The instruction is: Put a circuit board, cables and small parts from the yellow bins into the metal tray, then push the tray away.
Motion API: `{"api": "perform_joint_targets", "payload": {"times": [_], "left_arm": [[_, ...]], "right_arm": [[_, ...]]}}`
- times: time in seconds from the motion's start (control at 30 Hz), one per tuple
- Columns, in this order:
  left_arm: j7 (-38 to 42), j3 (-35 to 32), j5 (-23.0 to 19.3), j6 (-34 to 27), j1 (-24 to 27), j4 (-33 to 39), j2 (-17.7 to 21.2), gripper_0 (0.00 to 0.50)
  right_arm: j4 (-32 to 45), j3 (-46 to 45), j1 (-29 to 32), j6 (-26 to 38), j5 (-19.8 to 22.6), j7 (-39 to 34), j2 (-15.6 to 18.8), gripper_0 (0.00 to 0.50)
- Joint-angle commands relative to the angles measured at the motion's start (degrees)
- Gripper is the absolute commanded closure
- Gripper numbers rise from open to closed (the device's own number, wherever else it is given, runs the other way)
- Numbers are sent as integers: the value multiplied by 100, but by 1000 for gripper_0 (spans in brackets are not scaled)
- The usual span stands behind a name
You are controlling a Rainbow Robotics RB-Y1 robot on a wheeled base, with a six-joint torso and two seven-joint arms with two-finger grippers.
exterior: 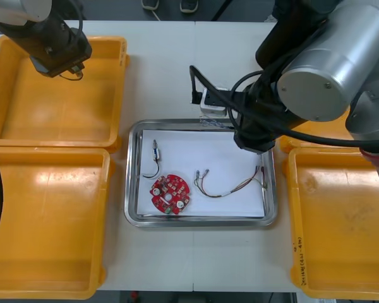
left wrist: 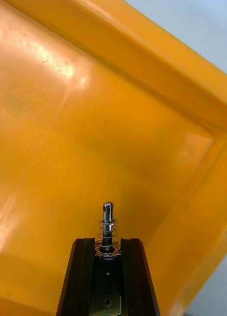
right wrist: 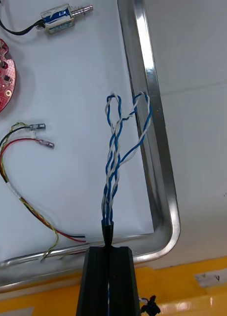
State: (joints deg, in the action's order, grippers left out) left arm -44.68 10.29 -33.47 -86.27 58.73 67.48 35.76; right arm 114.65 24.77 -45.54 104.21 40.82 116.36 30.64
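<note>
Over the right rim of the tray [right wrist: 160, 163], the blue-white cable [right wrist: 113, 163] is pinched in the right claw [right wrist: 109, 247]; released here, it could be left draped onto the surface [right wrist: 202, 74]. Above a left bin [left wrist: 69, 123], a small part [left wrist: 108, 217] is gripped by the left claw [left wrist: 107, 242] and might be dropped

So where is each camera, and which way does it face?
Front view: overhead, looking down at the metal tray; left arm, right arm show.
Right wrist view: on that wrist, facing the tray; right gripper grips blue and white cable.
Left wrist view: on that wrist, facing a yellow bin; left gripper holds small metal part.
Front and right wrist views share the circuit board.
</note>
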Motion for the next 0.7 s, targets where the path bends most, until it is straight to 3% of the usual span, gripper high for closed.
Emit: {"api": "perform_joint_targets", "payload": {"times": [0.03, 0.37, 0.7], "left_arm": [[-577, -211, -107, -444, -125, 661, 282, 500], [-594, -343, -221, -1208, -485, 1839, 291, 500], [-594, -413, -353, -1604, -731, 2551, 282, 500]], "right_arm": [[-215, 485, -69, -384, -267, 273, -93, 500], [-742, 1250, -51, -1167, -786, 211, -93, 500], [-1261, 1399, -7, -1448, -803, 273, -84, 500]]}}
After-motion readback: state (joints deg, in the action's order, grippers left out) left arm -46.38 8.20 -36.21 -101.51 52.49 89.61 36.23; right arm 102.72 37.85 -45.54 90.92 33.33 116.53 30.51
